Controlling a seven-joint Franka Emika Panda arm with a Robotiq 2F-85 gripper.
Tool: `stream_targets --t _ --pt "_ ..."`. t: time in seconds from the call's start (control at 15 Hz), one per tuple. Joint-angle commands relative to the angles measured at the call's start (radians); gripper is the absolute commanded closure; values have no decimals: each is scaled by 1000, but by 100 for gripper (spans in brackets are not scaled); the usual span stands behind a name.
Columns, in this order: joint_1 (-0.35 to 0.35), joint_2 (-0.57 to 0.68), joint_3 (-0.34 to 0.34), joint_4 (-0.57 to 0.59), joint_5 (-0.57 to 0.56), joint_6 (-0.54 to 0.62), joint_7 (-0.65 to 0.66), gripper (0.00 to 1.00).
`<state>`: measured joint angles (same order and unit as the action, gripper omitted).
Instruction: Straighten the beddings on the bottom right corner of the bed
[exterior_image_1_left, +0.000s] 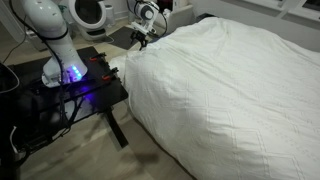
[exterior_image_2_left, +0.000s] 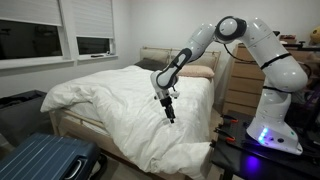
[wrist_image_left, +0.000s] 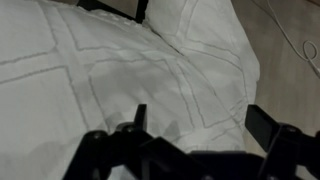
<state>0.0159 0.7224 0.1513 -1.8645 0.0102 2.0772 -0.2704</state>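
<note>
claw: we see the black two-finger Robotiq gripper (wrist_image_left: 196, 114) with jaws spread wide and nothing between them; its fingers enter from the bottom edge of the wrist view.
claw position: in an exterior view the gripper (exterior_image_2_left: 169, 110) hangs mid-frame, pointing down at the cloth; we cannot tell whether it touches.
beddings: the large white wrinkled duvet with a faint quilted grid (exterior_image_2_left: 120, 100) fills the centre of both exterior views and nearly all of the wrist view.
bed: the wide low white-dressed bed with a pale wooden frame (exterior_image_2_left: 72, 126) sits centre-left.
corner: in the wrist view the duvet edge folds over at upper right, beside the beige floor (wrist_image_left: 292, 40).
arm: the white Franka arm (exterior_image_2_left: 255, 45) arcs in from the right, on a black stand (exterior_image_2_left: 232, 150).
other: the dark blue ribbed hard suitcase (exterior_image_2_left: 40, 160) is at bottom left.
</note>
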Motion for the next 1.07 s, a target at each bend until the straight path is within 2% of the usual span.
stream_targets --t 0.0,0.33,0.67,1.0 --pt "1 11 -6 -16 -3 21 -22 0" --pt "42 5 -45 -148 -127 293 -11 0" --pt "116 -11 -127 -309 -303 672 57 0" --pt "169 7 -206 -371 -346 844 110 0"
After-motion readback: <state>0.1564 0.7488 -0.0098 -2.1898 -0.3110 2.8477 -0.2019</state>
